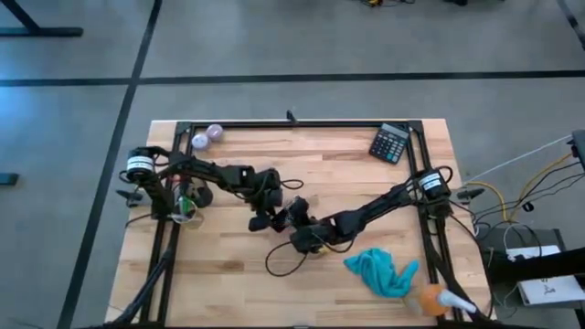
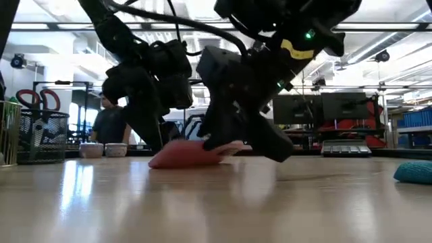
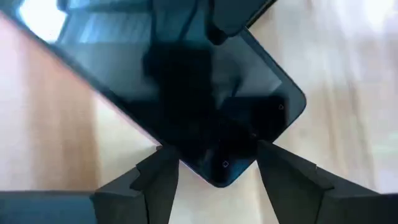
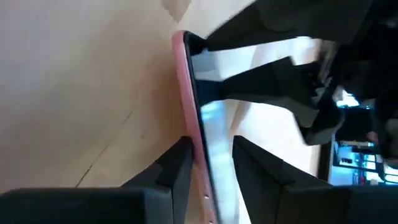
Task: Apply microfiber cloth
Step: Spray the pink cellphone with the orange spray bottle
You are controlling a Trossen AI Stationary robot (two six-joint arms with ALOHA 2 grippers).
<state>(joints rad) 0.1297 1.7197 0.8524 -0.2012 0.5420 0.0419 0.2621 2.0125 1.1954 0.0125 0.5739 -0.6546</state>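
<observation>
Teal cloth (image 1: 382,272) lies crumpled on the pale wooden desk (image 1: 238,274) near its front right corner, well apart from both hands and touched by neither; in the low view it shows only as a blue lump (image 2: 413,171) at the far right edge. Just beside it, at the corner, lies an orange spray bottle (image 1: 437,299) with a white nozzle. Both arms meet near the middle of the desk around a black phone (image 3: 205,106) in a pink case. The right hand (image 4: 210,163) is clamped on the phone's edge, one finger on the pink back and one on the glass, and holds it tilted with the lower edge on the desk (image 2: 185,155). The left hand (image 3: 214,180) sits at one corner of the phone, its fingers (image 3: 155,180) apart on either side of that corner; whether they touch it I cannot tell. A calculator (image 1: 390,143) lies at the back right, and two pale cups (image 1: 207,137) at the back left. Beyond the desk, a person (image 2: 111,125) stands in the room.
</observation>
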